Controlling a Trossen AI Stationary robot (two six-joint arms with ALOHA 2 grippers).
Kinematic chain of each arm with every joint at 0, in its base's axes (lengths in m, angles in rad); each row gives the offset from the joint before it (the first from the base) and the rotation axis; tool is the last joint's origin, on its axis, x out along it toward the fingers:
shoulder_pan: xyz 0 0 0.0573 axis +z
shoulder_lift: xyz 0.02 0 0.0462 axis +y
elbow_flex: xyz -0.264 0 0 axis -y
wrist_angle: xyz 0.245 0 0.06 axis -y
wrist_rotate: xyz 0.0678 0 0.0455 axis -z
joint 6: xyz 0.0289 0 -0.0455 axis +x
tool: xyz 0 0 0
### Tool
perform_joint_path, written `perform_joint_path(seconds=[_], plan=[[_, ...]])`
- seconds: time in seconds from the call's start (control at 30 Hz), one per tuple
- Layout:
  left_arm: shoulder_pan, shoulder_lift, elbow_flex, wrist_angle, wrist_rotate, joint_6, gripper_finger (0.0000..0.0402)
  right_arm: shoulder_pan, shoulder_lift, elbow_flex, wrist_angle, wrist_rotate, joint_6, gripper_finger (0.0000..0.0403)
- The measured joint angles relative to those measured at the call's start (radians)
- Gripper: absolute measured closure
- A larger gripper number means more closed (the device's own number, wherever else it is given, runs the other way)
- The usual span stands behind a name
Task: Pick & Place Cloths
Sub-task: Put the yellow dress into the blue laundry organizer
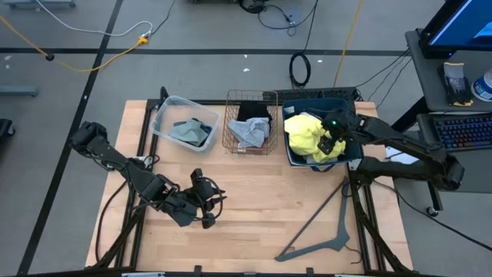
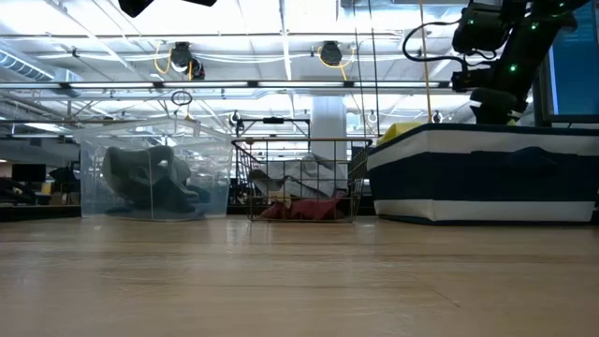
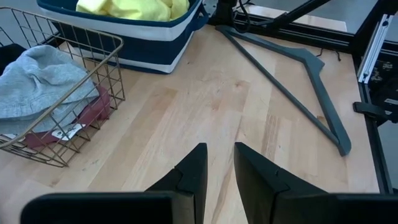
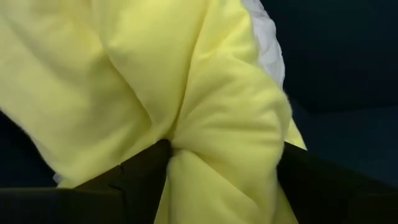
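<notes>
Right gripper point(image 1: 332, 143) over navy bin point(image 1: 350, 158), fingers spread around a fold of yellow cloth point(image 1: 307, 135) in the bin | hold cannot be told | advice: lift straight up, clear | left gripper point(image 3: 217, 177) narrowly parted, empty, over table.

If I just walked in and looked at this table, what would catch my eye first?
Probably the bright yellow cloth heaped in the navy bin at the table's far right, with the right gripper down in it, fingers spread around a fold. Next, the long grey hanger lying on bare wood, and the left gripper waiting mid-table, holding nothing.
</notes>
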Motion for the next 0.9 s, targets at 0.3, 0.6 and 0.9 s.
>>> perform_joint_path(seconds=[0.3, 0.6, 0.9], plan=[[0.0, 0.0, 0.0, 0.0, 0.0, 0.005, 0.0321, 0.0, -0.059, 0.0, 0.001, -0.001, 0.0, 0.0125], [0.0, 0.0, 0.0, 0.0, 0.001, 0.017, 0.0321, 0.0, -0.132, 0.001, 0.001, -0.041, 0.008, 0.0122], [0.0, 0.0, 0.0, 0.0, 0.0, 0.023, 0.0321, 0.0, -0.171, 0.001, 0.008, -0.105, 0.034, 0.013]])
